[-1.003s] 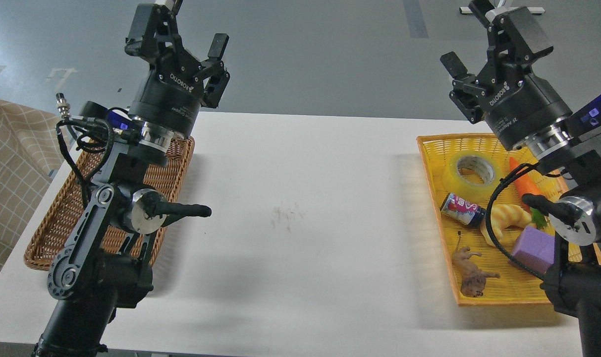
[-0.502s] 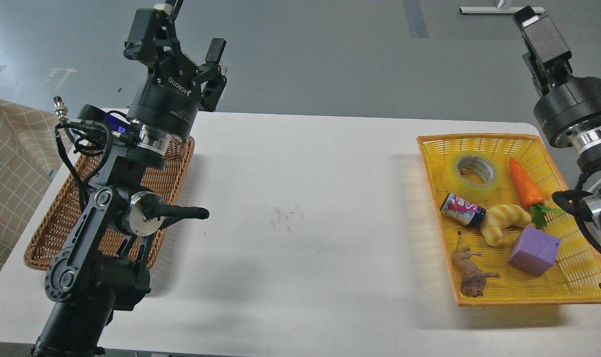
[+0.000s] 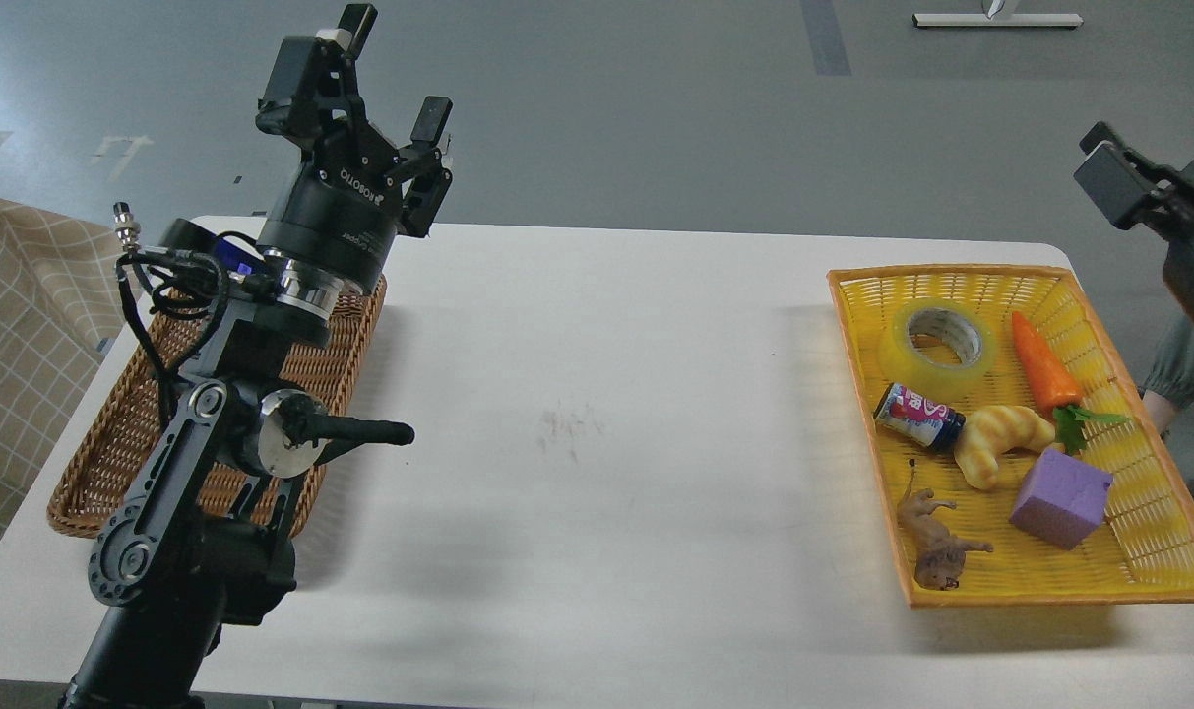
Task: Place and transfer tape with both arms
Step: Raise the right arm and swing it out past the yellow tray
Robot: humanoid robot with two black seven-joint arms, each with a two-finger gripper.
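White table [image 3: 606,414]: tape [image 3: 938,338] in yellow basket [image 3: 961,594], touching can [image 3: 918,416].

The left arm [image 3: 203,433] rises from the lower left corner, its thick black links and silver round joints stacked upward, black cables looping beside the wrist. At its far end the left gripper [image 3: 375,84] points up and away, its two fingers spread apart with nothing between them. The right arm shows only at the right edge, where the right gripper [image 3: 1138,182] appears as a dark, partly cropped shape; its fingers cannot be told apart.
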